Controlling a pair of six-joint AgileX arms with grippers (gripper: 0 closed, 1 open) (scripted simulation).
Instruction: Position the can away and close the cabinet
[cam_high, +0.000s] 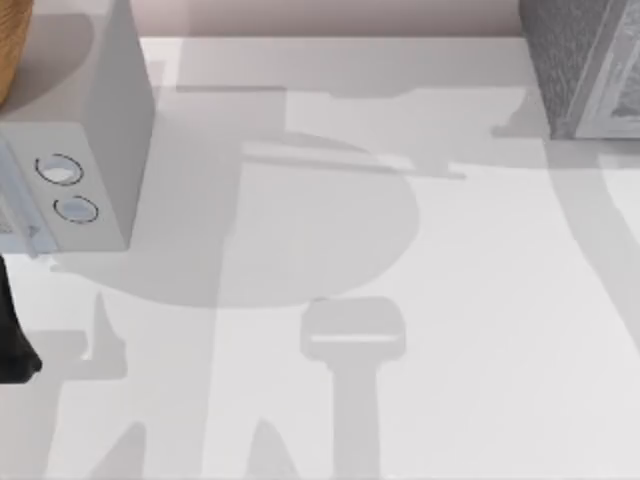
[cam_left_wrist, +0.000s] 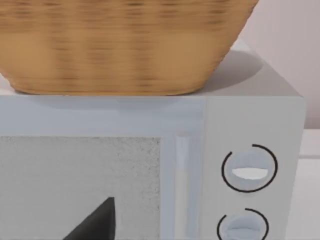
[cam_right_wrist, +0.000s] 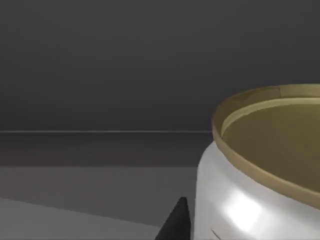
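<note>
We can read no words, brands or numbers anywhere; the can (cam_right_wrist: 240, 200) shows us a plain white side under its gold rim, with only the tip of a dark mark at the lower edge, too little to read; the two round dials (cam_left_wrist: 248, 170) on the pale grey box (cam_left_wrist: 252, 125) bear no figures.

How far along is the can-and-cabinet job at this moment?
Midway, by the look of it. In the right wrist view the can stands upright against dark grey surfaces, seemingly inside the cabinet, with a gripper fingertip beside it. Whether it is released is unclear. Closing the door is left. The left arm faces the microwave and basket.
</note>
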